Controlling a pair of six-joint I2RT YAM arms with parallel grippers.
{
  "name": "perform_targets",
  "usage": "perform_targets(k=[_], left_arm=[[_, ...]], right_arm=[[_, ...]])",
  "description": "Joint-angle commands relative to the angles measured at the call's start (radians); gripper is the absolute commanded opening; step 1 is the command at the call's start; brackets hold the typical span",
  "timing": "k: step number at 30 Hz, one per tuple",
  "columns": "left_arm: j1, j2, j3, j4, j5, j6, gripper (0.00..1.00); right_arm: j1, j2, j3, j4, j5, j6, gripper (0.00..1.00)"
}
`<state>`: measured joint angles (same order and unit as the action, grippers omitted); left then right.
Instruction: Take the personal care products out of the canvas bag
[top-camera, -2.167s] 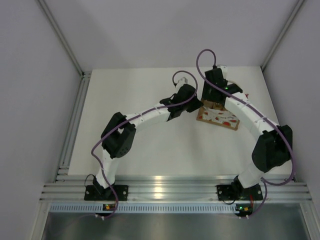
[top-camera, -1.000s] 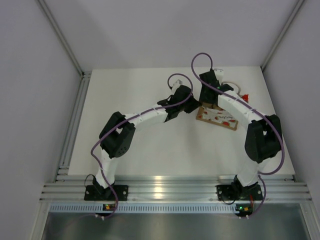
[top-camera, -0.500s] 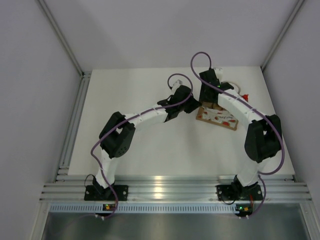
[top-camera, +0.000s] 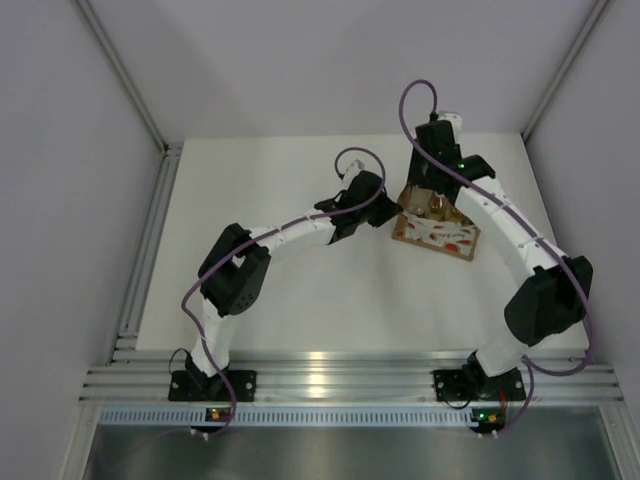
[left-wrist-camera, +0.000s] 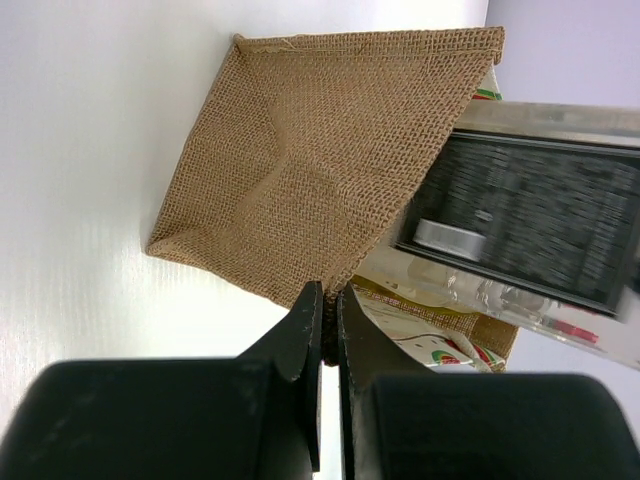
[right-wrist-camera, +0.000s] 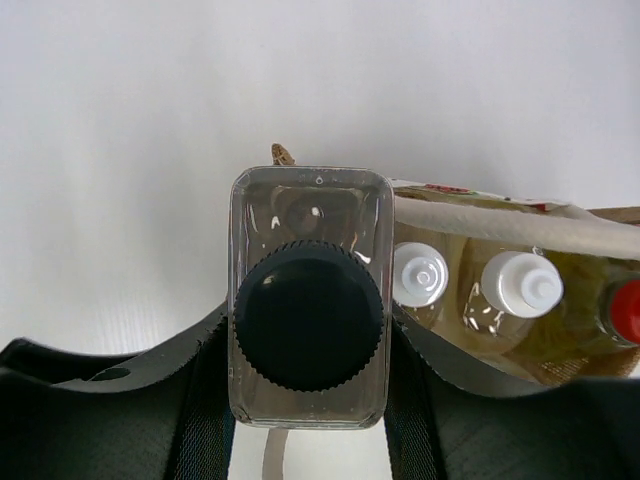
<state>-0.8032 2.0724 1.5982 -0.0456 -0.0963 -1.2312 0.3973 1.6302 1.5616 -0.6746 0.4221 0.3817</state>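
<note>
I count one clear bottle (right-wrist-camera: 308, 300) clamped in the right claw (right-wrist-camera: 308, 345) and three capped bottles (right-wrist-camera: 515, 285) in the bag (left-wrist-camera: 300, 180); the left claw (left-wrist-camera: 325, 300) is shut at its edge.

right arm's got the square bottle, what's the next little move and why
Probably lift the square clear bottle further up, out of the canvas bag. It is gripped cap-up and its lower end is still below the bag's rim, while two white-capped bottles and a red-capped one sit inside.
</note>
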Motion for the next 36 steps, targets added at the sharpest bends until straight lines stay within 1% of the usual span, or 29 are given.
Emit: perform_targets(k=[1, 3, 8, 9, 13, 16, 17, 21, 26, 29, 31, 32, 33, 34, 36], left_arm=[[0.022, -0.012, -0.023, -0.086, -0.054, 0.021, 0.0], [0.022, -0.012, -0.023, -0.088, -0.056, 0.029, 0.0], [0.022, -0.012, -0.023, -0.088, -0.059, 0.048, 0.0], [0.022, -0.012, -0.021, -0.088, -0.056, 0.058, 0.0], [0.022, -0.009, -0.017, -0.088, -0.045, 0.068, 0.0], [0.022, -0.012, -0.018, -0.088, -0.046, 0.076, 0.0], [0.022, -0.014, -0.018, -0.088, -0.046, 0.078, 0.0], [0.022, -0.02, -0.02, -0.088, -0.051, 0.088, 0.0], [0.022, -0.031, -0.017, -0.088, -0.056, 0.101, 0.0], [0.022, -0.038, -0.018, -0.088, -0.065, 0.111, 0.0], [0.022, -0.043, -0.018, -0.088, -0.066, 0.113, 0.0], [0.022, -0.043, -0.018, -0.088, -0.066, 0.114, 0.0], [0.022, -0.043, -0.018, -0.088, -0.066, 0.114, 0.0], [0.022, -0.044, -0.017, -0.088, -0.066, 0.116, 0.0], [0.022, -0.041, -0.015, -0.088, -0.068, 0.121, 0.0]], right_arm=[[0.011, -0.159, 0.107, 0.07, 0.02, -0.04, 0.0], [0.014, -0.182, 0.11, 0.057, 0.0, -0.058, 0.0], [0.041, -0.303, 0.095, 0.035, -0.035, -0.09, 0.0], [0.055, -0.34, 0.091, 0.032, -0.08, -0.116, 0.0], [0.107, -0.437, 0.016, 0.035, -0.169, -0.168, 0.0], [0.162, -0.51, -0.043, 0.032, -0.227, -0.171, 0.0], [0.196, -0.527, -0.055, 0.026, -0.23, -0.167, 0.0], [0.253, -0.616, -0.129, 0.001, -0.255, -0.139, 0.0], [0.313, -0.676, -0.196, -0.025, -0.247, -0.115, 0.0], [0.343, -0.694, -0.245, -0.017, -0.318, -0.115, 0.0], [0.373, -0.705, -0.314, 0.042, -0.368, -0.116, 0.0], [0.414, -0.716, -0.349, 0.082, -0.378, -0.115, 0.0], [0.437, -0.734, -0.417, 0.163, -0.376, -0.115, 0.0], [0.461, -0.742, -0.448, 0.2, -0.364, -0.113, 0.0], [0.555, -0.756, -0.529, 0.266, -0.287, -0.116, 0.0]])
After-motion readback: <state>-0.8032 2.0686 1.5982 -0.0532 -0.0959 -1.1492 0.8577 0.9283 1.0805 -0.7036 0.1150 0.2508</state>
